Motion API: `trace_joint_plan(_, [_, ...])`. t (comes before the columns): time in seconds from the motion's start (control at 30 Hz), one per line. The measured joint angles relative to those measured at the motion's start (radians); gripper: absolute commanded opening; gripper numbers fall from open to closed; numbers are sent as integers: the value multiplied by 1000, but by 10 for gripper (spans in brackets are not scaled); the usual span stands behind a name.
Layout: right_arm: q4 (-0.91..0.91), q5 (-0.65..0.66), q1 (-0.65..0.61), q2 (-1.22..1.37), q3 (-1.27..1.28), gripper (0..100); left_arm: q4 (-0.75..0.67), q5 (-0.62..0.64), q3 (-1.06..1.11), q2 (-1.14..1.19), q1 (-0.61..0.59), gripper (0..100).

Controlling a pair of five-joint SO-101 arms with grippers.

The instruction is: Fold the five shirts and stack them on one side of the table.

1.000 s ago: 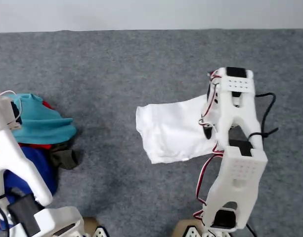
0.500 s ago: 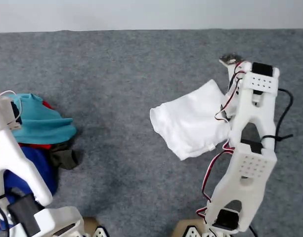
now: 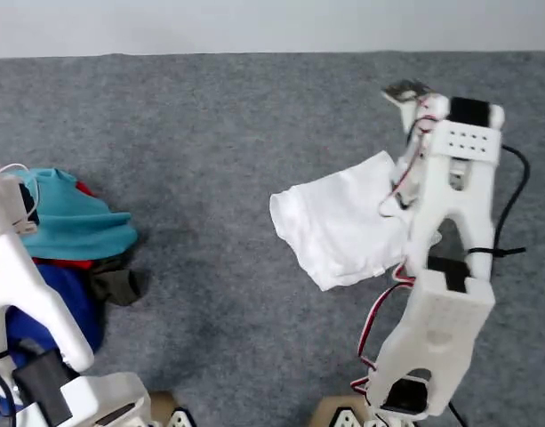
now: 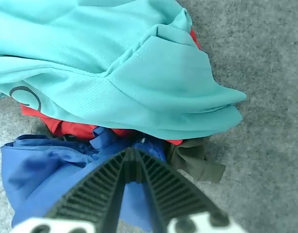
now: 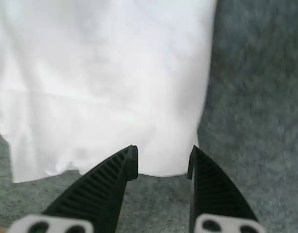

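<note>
Right pincer [image 5: 163, 151] spread, above white shirt [image 5: 105, 73]

Five shirts: one white shirt [image 3: 339, 227], one teal shirt [image 4: 114, 73], one red shirt [image 4: 66, 128], one blue shirt [image 4: 42, 170], one olive shirt [image 4: 197, 162]. Two arms: left arm [image 3: 23, 285], right arm [image 3: 441, 302].

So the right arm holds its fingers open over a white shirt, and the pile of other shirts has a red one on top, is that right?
Not quite: a teal shirt lies on top, with the red shirt peeking out beneath it, as the left wrist view shows. The right arm's fingers are indeed open over the white shirt.
</note>
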Motion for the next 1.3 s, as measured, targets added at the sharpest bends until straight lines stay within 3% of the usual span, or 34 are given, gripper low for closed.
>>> trace_joint_plan(0.07, [0,0,-54,3,0,7,0,0,0,0,0,5])
trace_joint_plan(0.53, [0,-38,-348,259,-11,10,0,0,0,0,0,5])
trace_joint_plan(0.8, [-12,-48,-331,181,-26,10,0,0,0,0,0,5])
trace_joint_plan(0.97, [-124,-54,-285,166,-26,10,0,0,49,0,0,5])
trace_joint_plan(1.3, [-252,-75,-341,261,-34,10,0,0,71,0,0,5])
